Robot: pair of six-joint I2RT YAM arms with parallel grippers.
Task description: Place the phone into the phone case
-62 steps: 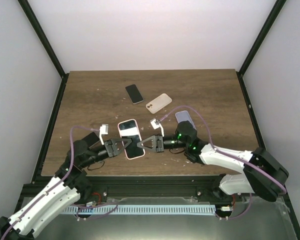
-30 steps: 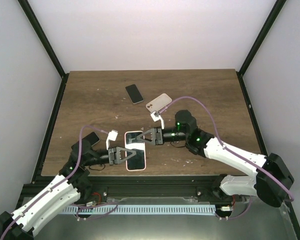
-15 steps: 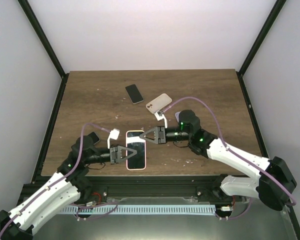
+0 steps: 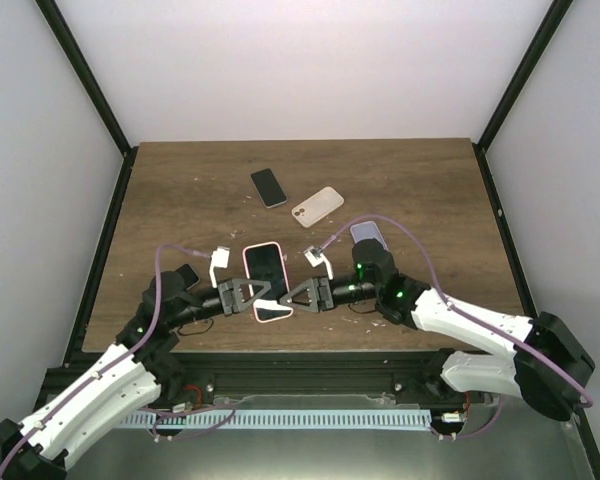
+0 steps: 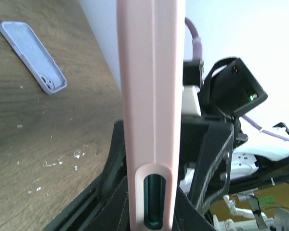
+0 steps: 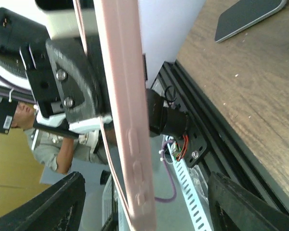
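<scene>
A pink phone case point(image 4: 261, 309) with the dark-screened phone point(image 4: 265, 265) in it is held flat in the air near the table's front. My left gripper point(image 4: 251, 294) is shut on the case's left side. In the left wrist view the case's pink edge point(image 5: 151, 96) runs up between my fingers, and the phone's teal rim shows in a cutout point(image 5: 154, 199). My right gripper point(image 4: 289, 297) is open at the case's right side. In the right wrist view its fingers point(image 6: 62, 202) stand wide apart, with the case point(image 6: 127, 120) between them untouched.
A black phone point(image 4: 269, 187) and a beige case point(image 4: 317, 206) lie further back on the table. A lavender case point(image 4: 368, 234) lies behind my right arm, also the lavender case point(image 5: 33, 55) in the left wrist view. A dark flat object point(image 4: 185, 274) lies by my left arm.
The pink case stayed flat in the air and shifted back. My right gripper dropped to its right side and opened. The left gripper closed.
</scene>
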